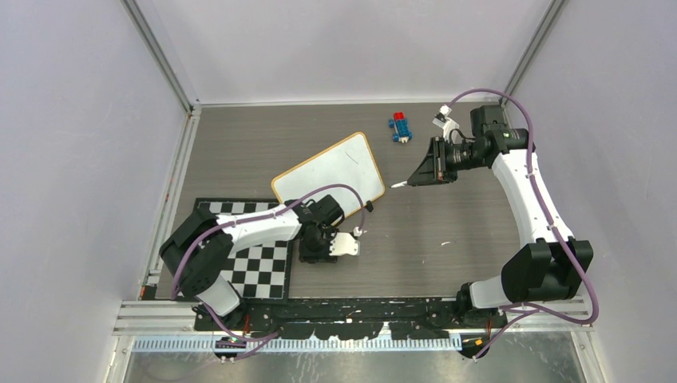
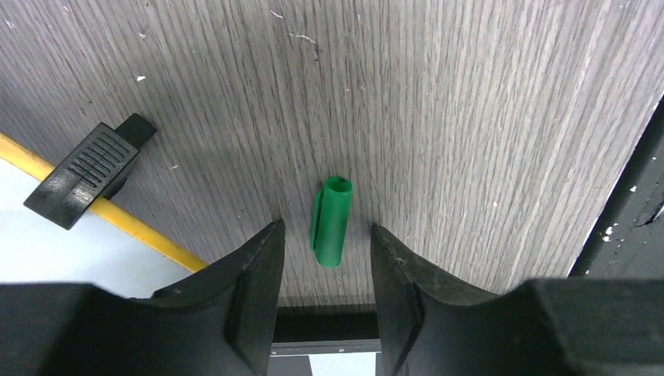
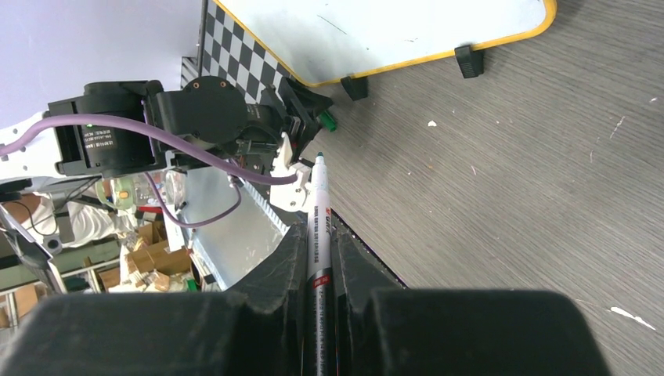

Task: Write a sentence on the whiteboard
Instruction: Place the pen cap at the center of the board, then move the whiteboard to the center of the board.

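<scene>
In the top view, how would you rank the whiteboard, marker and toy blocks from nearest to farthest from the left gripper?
1. Whiteboard: its near corner sits just beyond the left gripper.
2. Marker: off to the right, held by the right gripper.
3. Toy blocks: far back on the right.

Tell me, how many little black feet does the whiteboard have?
2. Both sit on the yellow edge of the whiteboard: one foot nearer the checkerboard mat, the other foot nearer the rounded corner. More may be hidden.
</scene>
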